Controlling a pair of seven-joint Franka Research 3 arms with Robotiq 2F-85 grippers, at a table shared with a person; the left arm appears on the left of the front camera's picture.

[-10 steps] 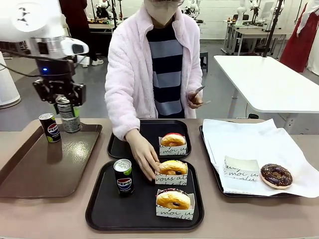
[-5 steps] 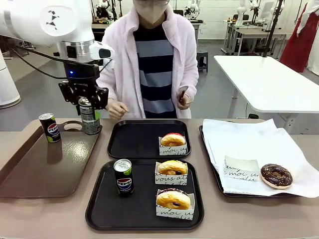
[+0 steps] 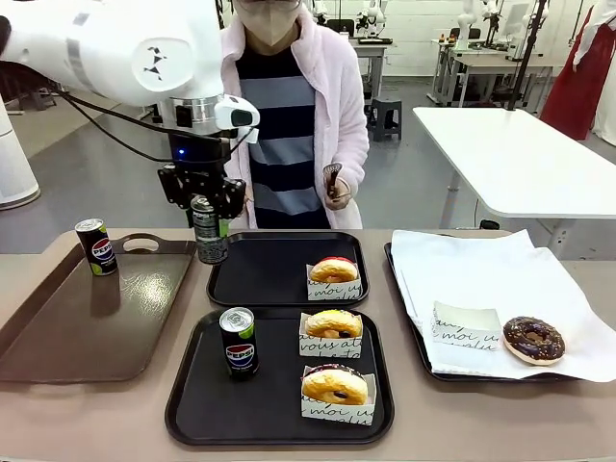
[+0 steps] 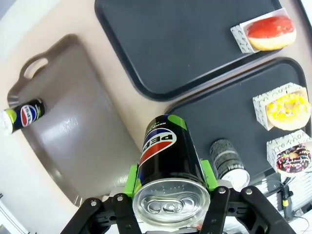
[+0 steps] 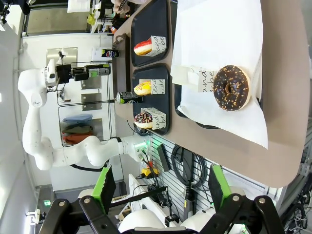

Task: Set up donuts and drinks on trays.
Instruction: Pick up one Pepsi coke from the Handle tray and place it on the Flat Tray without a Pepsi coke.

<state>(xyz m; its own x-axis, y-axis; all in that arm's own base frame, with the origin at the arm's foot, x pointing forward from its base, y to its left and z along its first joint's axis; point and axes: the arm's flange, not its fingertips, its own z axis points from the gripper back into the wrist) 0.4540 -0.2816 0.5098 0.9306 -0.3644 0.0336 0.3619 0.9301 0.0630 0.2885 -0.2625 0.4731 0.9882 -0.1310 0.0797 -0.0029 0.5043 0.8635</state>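
Smooth tan desk (image 3: 115,428), spanning the front view from edge to edge. Carries four trays, all set back from the near edge. At the robot's left, a large brown handled tray (image 3: 58,337), angled, handle cut-out at its far end. In the middle, two black square trays in line: far black tray (image 3: 260,279) and near black tray (image 3: 202,404), rims just beside each other, perhaps touching. At the robot's right, a paper-lined tray (image 3: 445,375), its white paper (image 3: 481,279) spilling past the right rim. Narrow strips of bare desk between the three groups.
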